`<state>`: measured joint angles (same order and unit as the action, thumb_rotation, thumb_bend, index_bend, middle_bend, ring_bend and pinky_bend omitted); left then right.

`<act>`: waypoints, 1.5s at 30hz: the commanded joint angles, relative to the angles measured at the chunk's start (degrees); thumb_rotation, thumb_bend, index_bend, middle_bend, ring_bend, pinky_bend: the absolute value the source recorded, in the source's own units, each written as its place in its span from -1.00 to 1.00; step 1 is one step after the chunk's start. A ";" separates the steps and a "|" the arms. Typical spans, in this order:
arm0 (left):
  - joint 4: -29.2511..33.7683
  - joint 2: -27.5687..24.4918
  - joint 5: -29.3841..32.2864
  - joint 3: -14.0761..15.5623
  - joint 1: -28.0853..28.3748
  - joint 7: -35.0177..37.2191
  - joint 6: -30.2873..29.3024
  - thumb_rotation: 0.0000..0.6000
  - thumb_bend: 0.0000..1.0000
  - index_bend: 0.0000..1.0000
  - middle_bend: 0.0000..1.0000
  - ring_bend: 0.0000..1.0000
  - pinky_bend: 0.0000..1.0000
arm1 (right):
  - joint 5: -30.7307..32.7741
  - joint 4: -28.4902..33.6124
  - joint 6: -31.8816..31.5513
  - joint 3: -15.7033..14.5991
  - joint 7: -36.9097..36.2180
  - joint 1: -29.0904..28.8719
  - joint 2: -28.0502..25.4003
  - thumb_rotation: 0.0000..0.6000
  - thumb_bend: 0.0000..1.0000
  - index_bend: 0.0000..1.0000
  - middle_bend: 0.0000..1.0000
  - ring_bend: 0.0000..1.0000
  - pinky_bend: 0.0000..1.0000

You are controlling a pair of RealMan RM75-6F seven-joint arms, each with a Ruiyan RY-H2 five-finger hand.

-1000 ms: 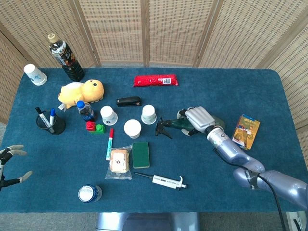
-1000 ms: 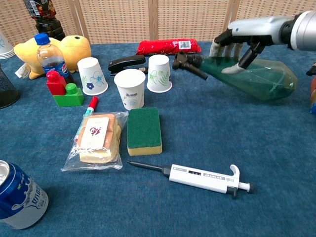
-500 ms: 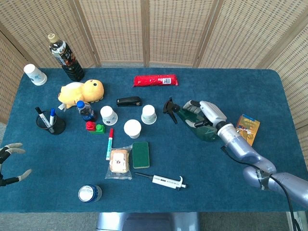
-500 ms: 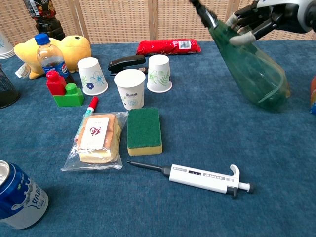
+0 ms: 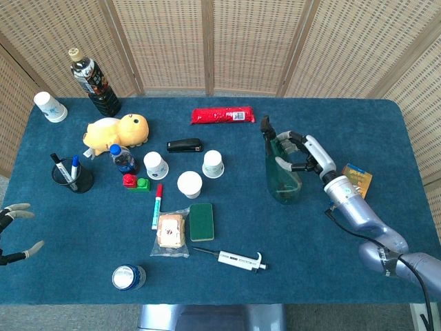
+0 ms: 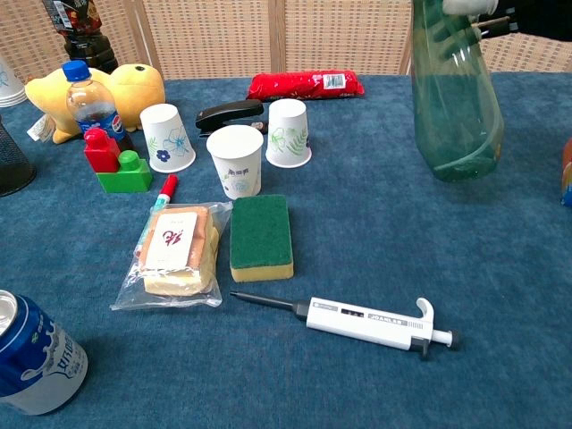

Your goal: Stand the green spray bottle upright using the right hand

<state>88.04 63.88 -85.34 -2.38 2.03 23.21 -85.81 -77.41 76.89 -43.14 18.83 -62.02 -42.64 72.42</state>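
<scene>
Tabletop: blue carpet-like cloth (image 5: 227, 289) covers the whole top; a woven wicker screen (image 5: 241, 41) stands behind the far edge.
Near edge: a can (image 6: 31, 366) at the left corner, a pipette (image 6: 357, 320) lying toward the right.
Middle: a bagged snack (image 6: 174, 250) just beside a green sponge (image 6: 261, 236), with a red marker (image 5: 157, 205) to their left.
Further back: three paper cups (image 6: 236, 159), toy bricks (image 6: 116, 163), a small cola bottle (image 6: 93, 105), a stapler (image 5: 185, 145), a yellow plush (image 5: 117, 130).
Far edge: a red packet (image 5: 222, 115), a dark bottle (image 5: 94, 81), a lone cup (image 5: 51, 107).
Left side: a pen holder (image 5: 73, 174).
Spray bottle: the spray bottle (image 5: 282, 169) is held nearly upright, base just above the cloth, right of the cups.
Right hand: the right hand (image 5: 306, 155) wraps its fingers (image 5: 286, 164) around the bottle's upper body.
Left hand: the left hand (image 5: 10, 231) sits at the left edge, fingers spread, holding nothing.
Change: half a second ago the bottle leaned steeply, nozzle toward the cups; it has since swung up to vertical, the hand rising with it.
</scene>
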 commanded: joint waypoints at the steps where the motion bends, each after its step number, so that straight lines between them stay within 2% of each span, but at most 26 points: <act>1: 0.08 -0.06 -0.05 -0.09 0.07 -0.06 -0.05 1.00 -0.70 -0.26 -0.42 -0.45 -0.49 | -0.68 -0.97 -3.45 0.23 -1.88 1.55 1.24 1.00 -0.25 0.16 -0.02 -0.32 0.01; 18: 0.27 -0.38 -0.47 -0.27 0.72 -0.08 0.33 1.00 -0.70 -0.27 -0.42 -0.45 -0.49 | -0.31 -3.82 -16.86 -0.43 2.36 5.97 8.63 1.00 -0.30 0.17 -0.02 -0.32 0.00; 31: 1.12 -1.43 -0.79 -0.26 0.35 -0.39 -0.71 1.00 -0.70 -0.28 -0.42 -0.45 -0.49 | 0.21 -11.65 -22.69 -0.85 4.43 7.77 15.75 1.00 -0.31 0.17 -0.02 -0.32 -0.04; 39: 1.85 -1.83 -1.09 -0.08 0.13 -0.84 -1.17 1.00 -0.70 -0.28 -0.42 -0.45 -0.49 | -1.22 -14.79 -24.95 -2.37 4.60 9.24 17.40 1.00 -0.31 0.17 -0.02 -0.32 -0.06; 45: 1.89 -1.86 -1.13 -0.13 0.18 -0.77 -1.22 1.00 -0.70 -0.30 -0.42 -0.45 -0.49 | -1.79 -16.29 -27.14 -1.71 4.96 9.39 18.17 1.00 -0.31 0.17 -0.02 -0.33 -0.10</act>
<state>89.93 62.02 -86.46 -2.51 2.21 22.44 -87.03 -78.99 61.01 -69.87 16.90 -57.46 -33.18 90.32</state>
